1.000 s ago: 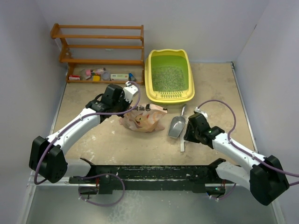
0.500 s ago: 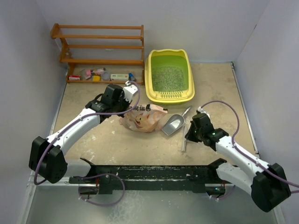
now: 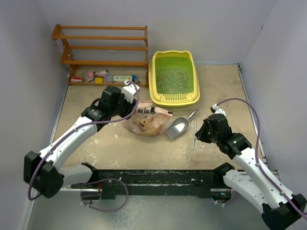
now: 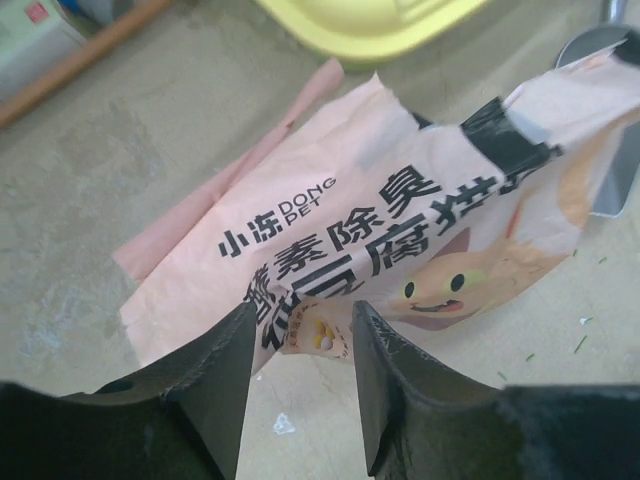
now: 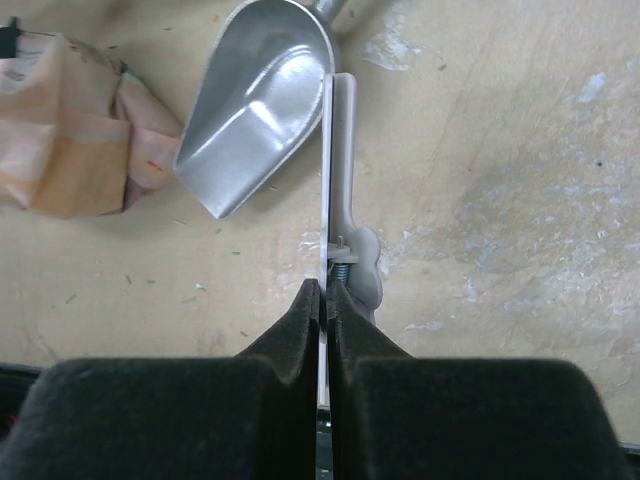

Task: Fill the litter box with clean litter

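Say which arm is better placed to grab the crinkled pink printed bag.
Left. The left gripper is open over the pink printed bag; the right gripper is shut on a thin grey clip.

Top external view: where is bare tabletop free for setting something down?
Free: beige tabletop between the yellow plastic litter box and the right wall; also in front of the crinkled pink bag. Crowded: bag, silver metal scoop, thin grey clip in the right gripper.

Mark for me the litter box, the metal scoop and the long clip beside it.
the litter box (image 3: 174, 98), top external view, slotted yellow front lip.
the scoop (image 5: 265, 110), right wrist view, inside its bowl.
the long clip (image 5: 345, 150), right wrist view, its grey bar.
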Tool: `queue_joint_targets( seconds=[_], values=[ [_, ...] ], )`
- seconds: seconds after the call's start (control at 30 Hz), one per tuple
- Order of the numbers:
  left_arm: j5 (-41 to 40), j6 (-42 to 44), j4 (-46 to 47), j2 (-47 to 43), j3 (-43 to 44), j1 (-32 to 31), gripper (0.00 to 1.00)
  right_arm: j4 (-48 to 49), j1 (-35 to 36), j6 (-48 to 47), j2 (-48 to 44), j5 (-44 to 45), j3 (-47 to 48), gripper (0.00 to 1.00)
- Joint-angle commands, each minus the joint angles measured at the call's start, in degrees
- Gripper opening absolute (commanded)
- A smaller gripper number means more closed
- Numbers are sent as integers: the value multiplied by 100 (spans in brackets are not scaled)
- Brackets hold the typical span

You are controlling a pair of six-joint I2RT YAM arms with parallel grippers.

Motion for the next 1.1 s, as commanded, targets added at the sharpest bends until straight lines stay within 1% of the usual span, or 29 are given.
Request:
queue_joint_targets(
  seconds=[0.0,0.07,0.1,0.17,0.27,0.37,0.43,0.47,0.53,0.6,0.67,0.77,0.87,0.93,1.07],
  values=[
    [-252,-231,973,-1076,-228,-34,49,28,7,-641,-51,-391,601,0],
    [-372,-262,1358,-1550,-506,-34,54,269,12,-1051,77,-709,769,0],
    [-381,-267,1541,-1793,-638,-30,54,424,22,-1223,154,-954,830,0],
    [-108,-267,1902,-2184,-894,-26,54,950,80,-1574,295,-1744,878,0],
    [981,-237,2282,-2447,-1147,-11,52,1873,315,-1908,581,-2919,907,0],
    [2200,-264,2308,-2205,-1061,-8,51,2584,744,-2122,947,-3789,1084,0],
    [2952,-240,2069,-1895,-821,-8,53,2782,1023,-2322,1231,-4227,1280,0],
    [3206,-287,1992,-1737,-715,-8,54,2819,1135,-2409,1346,-4374,1366,0],
    [3739,-335,1783,-1412,-505,-8,55,2661,1303,-2665,1568,-4692,1644,0],
    [4363,-341,1613,-1172,-347,-8,55,2368,1427,-2972,1722,-4920,1856,0],
    [4826,-392,1594,-1035,-289,-8,55,2007,1484,-3243,1805,-4897,1989,0],
    [5049,-431,1576,-1038,-258,7,55,1729,1497,-3500,1804,-4781,2160,0],
    [5381,-447,1681,-1147,-310,27,55,1812,1501,-3534,1716,-4733,2091,0],
    [5517,-492,1693,-1212,-302,31,55,1836,1501,-3517,1681,-4652,1848,0],
    [6165,-750,1933,-1300,-321,58,56,1664,1501,-3622,1612,-4627,1713,0]
  ],
)
